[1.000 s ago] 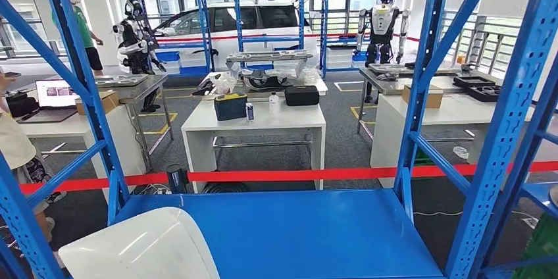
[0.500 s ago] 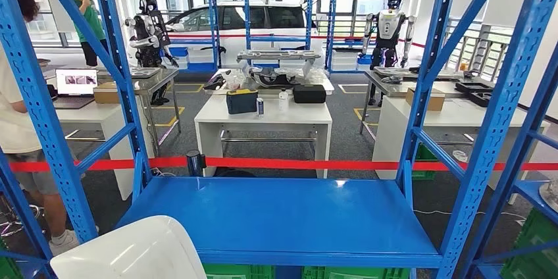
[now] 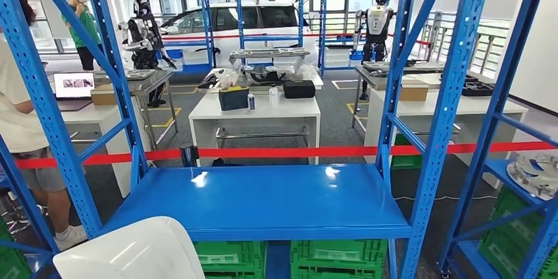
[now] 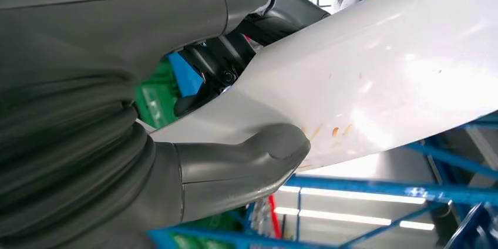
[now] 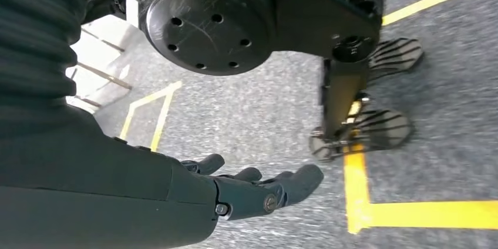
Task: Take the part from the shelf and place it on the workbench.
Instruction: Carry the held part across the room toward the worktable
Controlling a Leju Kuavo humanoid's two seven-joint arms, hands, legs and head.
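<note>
One white part (image 3: 128,253) is already with us, sitting low at our left in the head view. In the left wrist view our left hand (image 4: 194,143) holds that part (image 4: 376,67), thumb pressed against its glossy curved shell and the dark fingers (image 4: 217,67) wrapped round the other side. Our right hand (image 5: 235,193) hangs down by the grey floor (image 5: 434,172), fingers loosely spread with nothing in them. Just ahead is the blue shelf (image 3: 263,200), with green crates (image 3: 329,256) under it. Past the red tape (image 3: 276,152) stands a white tabletop (image 3: 256,109). So we reckon the pick is done and we're in the carry step; next up probably means turning away from the rack to find the workbench, keeping that slippery shell steady.
</note>
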